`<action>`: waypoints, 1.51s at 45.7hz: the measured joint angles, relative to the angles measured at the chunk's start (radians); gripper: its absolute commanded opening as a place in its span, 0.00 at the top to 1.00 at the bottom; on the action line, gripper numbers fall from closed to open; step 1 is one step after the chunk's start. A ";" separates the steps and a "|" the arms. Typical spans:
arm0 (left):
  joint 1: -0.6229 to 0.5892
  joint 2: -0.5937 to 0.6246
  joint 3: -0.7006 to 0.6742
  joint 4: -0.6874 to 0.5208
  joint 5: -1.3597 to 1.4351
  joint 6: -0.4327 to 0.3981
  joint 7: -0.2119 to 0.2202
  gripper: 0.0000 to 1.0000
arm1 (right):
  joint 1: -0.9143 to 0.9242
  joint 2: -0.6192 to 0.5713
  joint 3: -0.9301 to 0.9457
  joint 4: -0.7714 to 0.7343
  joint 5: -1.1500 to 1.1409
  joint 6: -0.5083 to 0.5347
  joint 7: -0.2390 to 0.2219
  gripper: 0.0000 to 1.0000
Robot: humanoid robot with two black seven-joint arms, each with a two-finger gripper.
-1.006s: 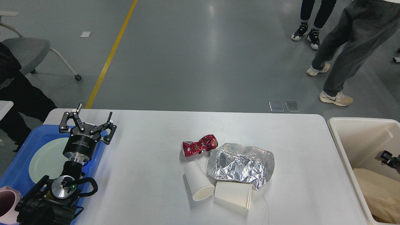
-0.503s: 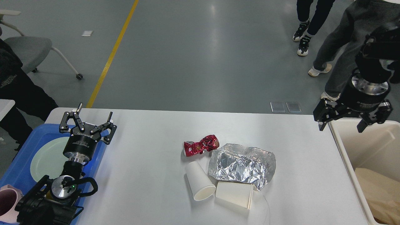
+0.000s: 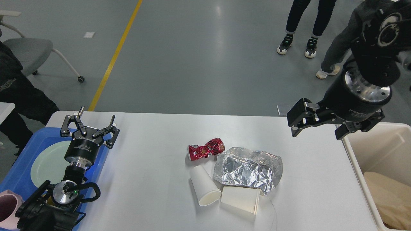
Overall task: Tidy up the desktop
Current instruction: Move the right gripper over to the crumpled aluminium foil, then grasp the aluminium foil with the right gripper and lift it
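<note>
The white desktop (image 3: 154, 141) holds a crushed red can (image 3: 205, 149), a crumpled silver foil container (image 3: 248, 169), and two white paper cups lying on their sides, one (image 3: 203, 188) beside the other (image 3: 240, 199). My left gripper (image 3: 95, 117) is open and empty above the desktop's left edge. My right gripper (image 3: 316, 134) is open and empty, hovering above the desktop's right end, up and to the right of the foil.
A blue tray (image 3: 19, 166) with a pale green plate (image 3: 51, 162) sits at the left, with a pink cup (image 3: 8, 210) at its near corner. A cream bin (image 3: 382, 150) stands at the right. People's legs (image 3: 340, 61) and a chair (image 3: 29, 51) are beyond the table.
My right arm swung up from inside the bin and then left, out over the desktop's right end, gripper open. The left arm has not moved. The people behind shifted.
</note>
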 measured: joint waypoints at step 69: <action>-0.001 0.000 -0.001 -0.002 0.001 0.000 0.005 0.04 | -1.291 0.224 0.276 -0.907 0.042 -0.408 -0.004 0.61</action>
